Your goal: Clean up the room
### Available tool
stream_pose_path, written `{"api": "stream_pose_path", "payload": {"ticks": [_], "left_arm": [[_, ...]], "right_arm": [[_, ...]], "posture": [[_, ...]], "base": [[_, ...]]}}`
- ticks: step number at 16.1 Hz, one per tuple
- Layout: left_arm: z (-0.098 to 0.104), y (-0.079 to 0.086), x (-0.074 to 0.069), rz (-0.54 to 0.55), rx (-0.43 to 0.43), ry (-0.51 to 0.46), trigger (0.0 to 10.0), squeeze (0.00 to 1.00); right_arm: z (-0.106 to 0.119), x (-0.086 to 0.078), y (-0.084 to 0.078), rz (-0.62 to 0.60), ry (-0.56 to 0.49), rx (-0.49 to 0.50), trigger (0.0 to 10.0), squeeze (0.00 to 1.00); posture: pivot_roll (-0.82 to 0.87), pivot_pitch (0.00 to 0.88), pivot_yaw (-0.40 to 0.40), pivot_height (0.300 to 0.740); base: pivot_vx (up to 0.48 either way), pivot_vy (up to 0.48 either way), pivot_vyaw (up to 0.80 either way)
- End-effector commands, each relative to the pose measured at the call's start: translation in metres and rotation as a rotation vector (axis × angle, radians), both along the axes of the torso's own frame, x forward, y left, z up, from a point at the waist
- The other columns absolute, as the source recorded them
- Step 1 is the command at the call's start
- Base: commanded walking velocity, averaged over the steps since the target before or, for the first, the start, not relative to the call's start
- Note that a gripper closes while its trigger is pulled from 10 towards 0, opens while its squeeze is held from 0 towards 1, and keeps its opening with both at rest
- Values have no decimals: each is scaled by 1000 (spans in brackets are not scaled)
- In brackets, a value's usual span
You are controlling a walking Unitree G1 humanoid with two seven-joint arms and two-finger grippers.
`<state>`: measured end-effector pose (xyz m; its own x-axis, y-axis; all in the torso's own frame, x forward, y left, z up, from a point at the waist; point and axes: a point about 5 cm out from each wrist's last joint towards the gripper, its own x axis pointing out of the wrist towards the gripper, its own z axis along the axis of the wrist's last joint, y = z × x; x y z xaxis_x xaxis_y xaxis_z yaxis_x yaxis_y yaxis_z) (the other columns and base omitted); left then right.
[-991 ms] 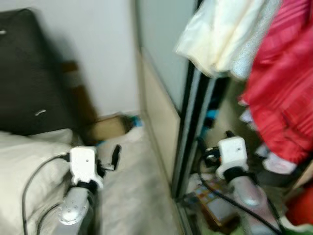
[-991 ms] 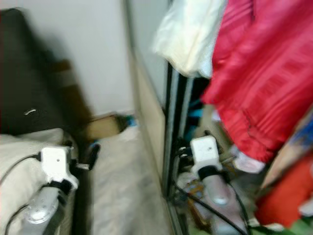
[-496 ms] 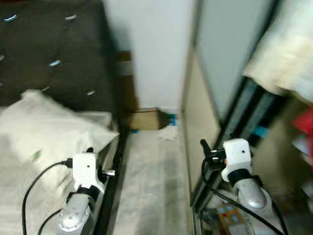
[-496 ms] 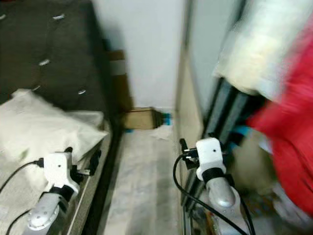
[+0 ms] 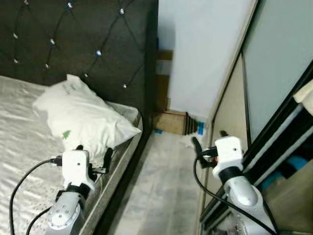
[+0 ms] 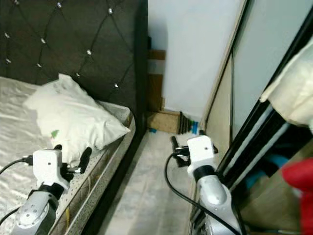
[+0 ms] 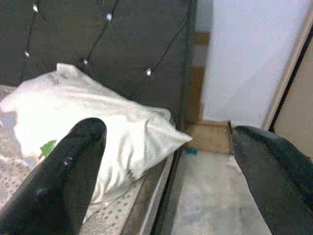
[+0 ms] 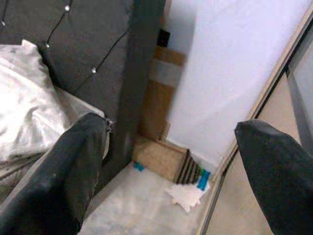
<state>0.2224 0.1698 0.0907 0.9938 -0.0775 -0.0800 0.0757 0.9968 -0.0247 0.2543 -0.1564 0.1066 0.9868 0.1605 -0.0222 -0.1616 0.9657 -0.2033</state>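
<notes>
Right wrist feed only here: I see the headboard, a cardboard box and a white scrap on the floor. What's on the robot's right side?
Observer: A sliding wardrobe door, with a cream garment hanging past its dark frame.
Operator: Where is the left tool?
Observer: The left tool hovers open over the edge of the bed, just in front of the white pillow.
Operator: Anything on that pillow?
Observer: A small green mark near its lower corner.
</notes>
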Motion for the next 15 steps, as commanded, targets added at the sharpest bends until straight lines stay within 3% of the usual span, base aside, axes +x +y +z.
{"api": "stream_pose_path", "payload": {"ticks": [1,15], "left_arm": [[3,-6,1,-20,0,-11,10000,0],[6,-4,3,-25,-3,-19,10000,0]], "right_arm": [[1,0,-6,-15,6,-1,10000,0],[-2,1,2,36,22,12,10000,0]], "posture": [[-41,0,-40,740],[-33,0,-35,740]], "base": [[0,0,800],[0,0,800]]}}
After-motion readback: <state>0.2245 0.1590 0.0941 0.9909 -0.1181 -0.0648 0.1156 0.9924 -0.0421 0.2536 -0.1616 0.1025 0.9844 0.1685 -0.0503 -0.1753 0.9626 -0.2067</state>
